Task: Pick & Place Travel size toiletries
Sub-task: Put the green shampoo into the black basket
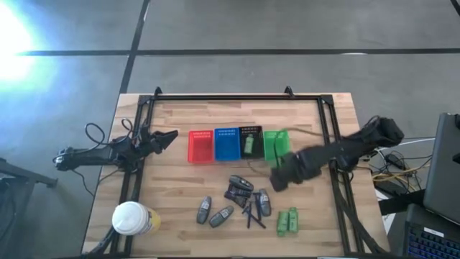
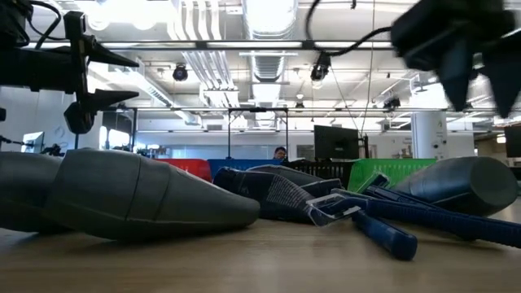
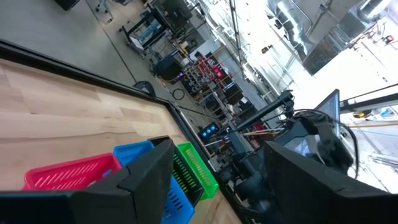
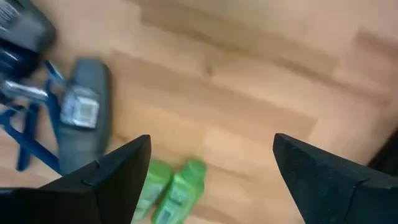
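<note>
The toiletries lie on the near half of the table: grey oval tubes (image 1: 214, 213), dark packets (image 1: 239, 188), thin blue sticks (image 1: 253, 211) and two green bottles (image 1: 287, 221). One green bottle (image 1: 249, 146) lies in the black basket (image 1: 251, 133). My right gripper (image 1: 277, 178) hangs open above the table between the green basket (image 1: 274, 144) and the pile; in its wrist view the green bottles (image 4: 169, 190) and a grey tube (image 4: 83, 124) lie below its open fingers. My left gripper (image 1: 167, 137) waits open at the table's left side, beside the red basket (image 1: 200, 145).
Red, blue (image 1: 226, 143), black and green baskets stand in a row at mid-table. A big white-capped yellowish container (image 1: 134, 219) stands at the near left corner. A black frame (image 1: 230, 98) runs around the table. Bare wood lies between baskets and pile.
</note>
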You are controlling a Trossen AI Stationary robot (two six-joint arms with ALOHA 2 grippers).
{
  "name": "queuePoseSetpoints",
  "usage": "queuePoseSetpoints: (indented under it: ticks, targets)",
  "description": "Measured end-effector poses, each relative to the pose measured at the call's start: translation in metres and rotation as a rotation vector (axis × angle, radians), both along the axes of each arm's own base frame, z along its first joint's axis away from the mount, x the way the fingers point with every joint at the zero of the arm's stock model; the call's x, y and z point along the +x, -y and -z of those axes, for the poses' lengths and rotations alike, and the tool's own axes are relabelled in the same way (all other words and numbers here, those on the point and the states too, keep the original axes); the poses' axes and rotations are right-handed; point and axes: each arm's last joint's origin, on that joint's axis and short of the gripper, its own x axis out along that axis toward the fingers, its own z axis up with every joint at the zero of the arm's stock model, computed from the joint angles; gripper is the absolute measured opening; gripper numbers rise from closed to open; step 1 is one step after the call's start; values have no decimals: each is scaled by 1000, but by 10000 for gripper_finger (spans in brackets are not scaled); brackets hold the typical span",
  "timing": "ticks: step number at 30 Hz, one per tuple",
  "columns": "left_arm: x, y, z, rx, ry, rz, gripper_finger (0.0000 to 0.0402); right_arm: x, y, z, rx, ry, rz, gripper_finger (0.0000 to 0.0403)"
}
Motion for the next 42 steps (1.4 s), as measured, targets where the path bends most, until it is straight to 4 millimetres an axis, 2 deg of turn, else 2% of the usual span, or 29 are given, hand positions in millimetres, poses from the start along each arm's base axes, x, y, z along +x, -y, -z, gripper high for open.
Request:
queuePoseSetpoints:
  ticks: [3,5,9,15,22,30,36,42]
  targets:
    - [0,0,0,46,-25,-5,255,-10,-22,5,-1,-12,46,340]
    - [0,0,0,54,-25,-6,255,-13,-29,8,-4,-18,74,343]
    - [0,1,-6,-16,70,41,255,-14,-31,8,-25,-7,88,349]
    - [5,8,0,-137,39,300,254,-14,-31,7,-16,-8,86,354]
    - [8,9,4,-181,1,321,254,-16,-59,15,126,66,119,344]
    - [9,10,5,-162,-8,332,254,-42,-97,39,138,9,178,324]
    - [9,10,5,-151,-13,332,254,-28,-115,64,186,39,179,308]
    - [9,10,5,-152,-12,332,255,-28,-123,86,187,-72,162,290]
